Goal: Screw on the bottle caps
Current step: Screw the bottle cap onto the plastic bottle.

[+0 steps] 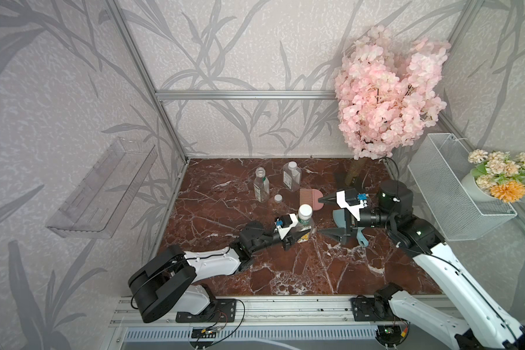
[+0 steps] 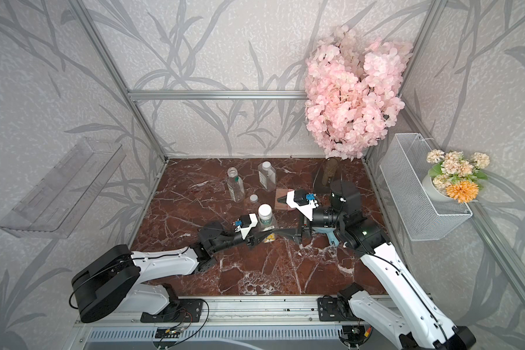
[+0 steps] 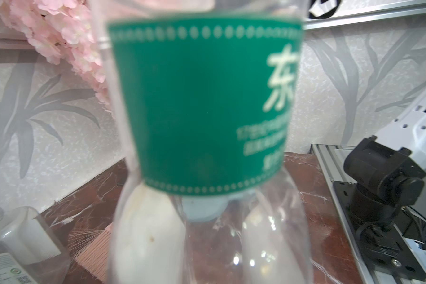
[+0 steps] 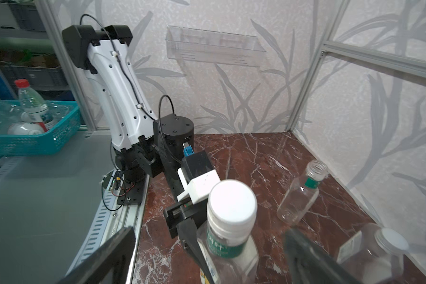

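Red-brown marble top (image 1: 224, 212); left end effector (image 1: 304, 229) grips bottle (image 1: 306, 223), right end effector (image 1: 319, 215) spread.

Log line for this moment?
left end effector: shut on capped green-label bottle | right end effector: open, off it | far round bottle: uncapped | loose cap: on table | square bottle: capped

Standing near the middle of the desk (image 1: 224, 212): capped round bottle (image 1: 305, 216), with the left tool (image 1: 300, 235) at its base from the left and the right tool (image 1: 321, 215) just right of it, not touching. Farther back: uncapped round bottle (image 1: 261, 186) to the left, square bottle (image 1: 292, 177) to its right, loose cap (image 1: 278, 198) on the desk just before them. Lying between square bottle and right tool: brush (image 1: 309, 197). In the back right corner: blossom tree (image 1: 388, 100). On the right wall: wire basket (image 1: 455, 188); on the left wall: shelf (image 1: 103, 188).
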Controlling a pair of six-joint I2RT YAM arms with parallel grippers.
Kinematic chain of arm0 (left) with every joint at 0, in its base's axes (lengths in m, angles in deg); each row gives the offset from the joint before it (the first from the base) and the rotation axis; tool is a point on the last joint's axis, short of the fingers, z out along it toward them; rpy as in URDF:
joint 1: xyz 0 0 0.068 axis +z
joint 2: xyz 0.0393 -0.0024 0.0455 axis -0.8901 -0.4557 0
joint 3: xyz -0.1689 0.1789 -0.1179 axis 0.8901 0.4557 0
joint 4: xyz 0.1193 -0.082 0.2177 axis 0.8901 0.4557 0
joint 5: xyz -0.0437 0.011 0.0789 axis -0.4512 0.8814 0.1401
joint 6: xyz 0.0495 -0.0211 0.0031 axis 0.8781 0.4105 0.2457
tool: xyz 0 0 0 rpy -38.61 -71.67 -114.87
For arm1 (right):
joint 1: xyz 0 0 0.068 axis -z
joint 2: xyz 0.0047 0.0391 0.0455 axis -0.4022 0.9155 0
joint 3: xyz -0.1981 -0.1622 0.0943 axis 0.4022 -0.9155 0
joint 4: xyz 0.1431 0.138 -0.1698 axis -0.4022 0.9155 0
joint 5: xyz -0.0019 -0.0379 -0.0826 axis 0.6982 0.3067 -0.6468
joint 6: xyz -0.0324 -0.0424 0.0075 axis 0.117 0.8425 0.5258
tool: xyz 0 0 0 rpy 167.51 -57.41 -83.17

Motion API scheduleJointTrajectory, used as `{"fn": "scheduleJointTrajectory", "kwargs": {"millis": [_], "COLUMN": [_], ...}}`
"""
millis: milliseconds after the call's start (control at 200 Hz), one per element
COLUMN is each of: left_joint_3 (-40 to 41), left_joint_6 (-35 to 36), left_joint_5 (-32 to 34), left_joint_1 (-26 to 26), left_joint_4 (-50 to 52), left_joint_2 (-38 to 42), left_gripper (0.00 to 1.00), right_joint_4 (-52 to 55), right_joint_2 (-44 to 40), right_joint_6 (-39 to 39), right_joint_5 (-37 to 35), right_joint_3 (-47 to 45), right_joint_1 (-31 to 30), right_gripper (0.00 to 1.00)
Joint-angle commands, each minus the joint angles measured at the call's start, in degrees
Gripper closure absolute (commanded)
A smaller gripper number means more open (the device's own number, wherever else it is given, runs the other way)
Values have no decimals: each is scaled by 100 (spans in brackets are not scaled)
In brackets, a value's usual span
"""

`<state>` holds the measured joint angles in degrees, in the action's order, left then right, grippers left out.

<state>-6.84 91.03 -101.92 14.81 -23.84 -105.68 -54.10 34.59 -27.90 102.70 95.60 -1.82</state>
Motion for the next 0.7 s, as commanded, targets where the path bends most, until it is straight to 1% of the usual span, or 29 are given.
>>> {"fn": "scheduleJointTrajectory", "kwargs": {"millis": [0,85,150,435,695], "left_joint_3": [-77,-85,-85,-103,-125], "left_joint_6": [12,19,47,80,77], "left_joint_5": [-442,-439,-434,-432,-415], "left_joint_1": [-47,-53,-60,-62,-69], "left_joint_4": [-20,-29,-10,12,2], "left_joint_2": [87,91,94,89,67], "left_gripper": [81,81,81,81,81], "right_joint_4": [-222,-233,-152,50,165], "right_joint_2": [414,693,802,982,1081], "right_joint_6": [264,282,451,691,844], "right_joint_5": [1005,1065,1032,885,735], "right_joint_3": [274,437,494,582,590], "right_joint_1": [-2,-50,-77,-124,-235], "right_gripper": [7,10,12,25,27]}}
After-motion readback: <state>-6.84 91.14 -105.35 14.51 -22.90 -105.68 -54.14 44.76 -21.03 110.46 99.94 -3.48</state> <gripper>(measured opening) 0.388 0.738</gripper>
